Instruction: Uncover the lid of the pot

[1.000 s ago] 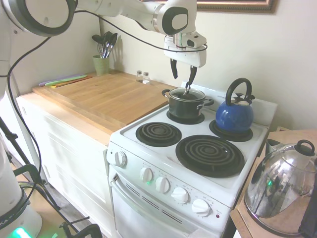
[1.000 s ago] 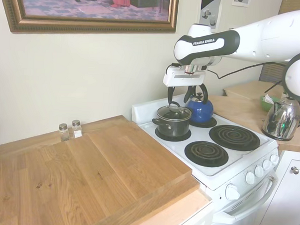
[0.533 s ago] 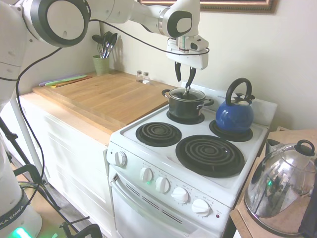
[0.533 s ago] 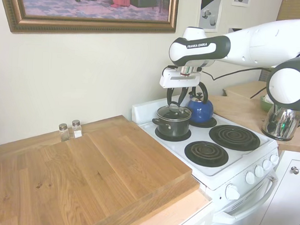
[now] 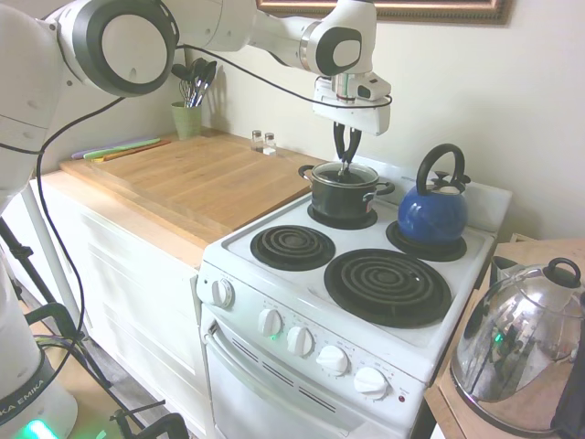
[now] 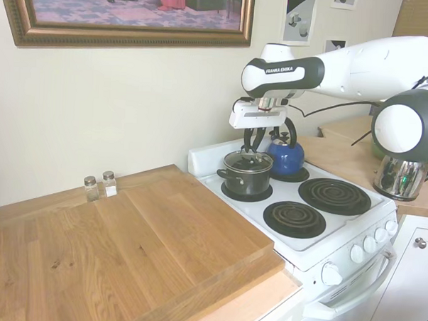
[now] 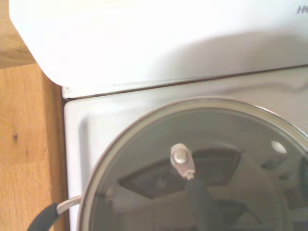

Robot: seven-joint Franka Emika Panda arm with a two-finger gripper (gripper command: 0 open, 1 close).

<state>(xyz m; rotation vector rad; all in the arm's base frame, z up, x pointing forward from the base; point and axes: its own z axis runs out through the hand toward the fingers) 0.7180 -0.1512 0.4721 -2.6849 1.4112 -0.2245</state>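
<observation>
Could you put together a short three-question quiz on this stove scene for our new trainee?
1. True or false: the lid sits on the pot.
2. Which burner holds the pot: A front left, B rear left, C front right, seen from the oven door side?
3. Fill in: to the right of the pot, seen from that side, stands a blue ____.

Key: 1 true; the end effector is closed at the lid's loop handle, and the lid has not been lifted. 2 B. 3 kettle.
</observation>
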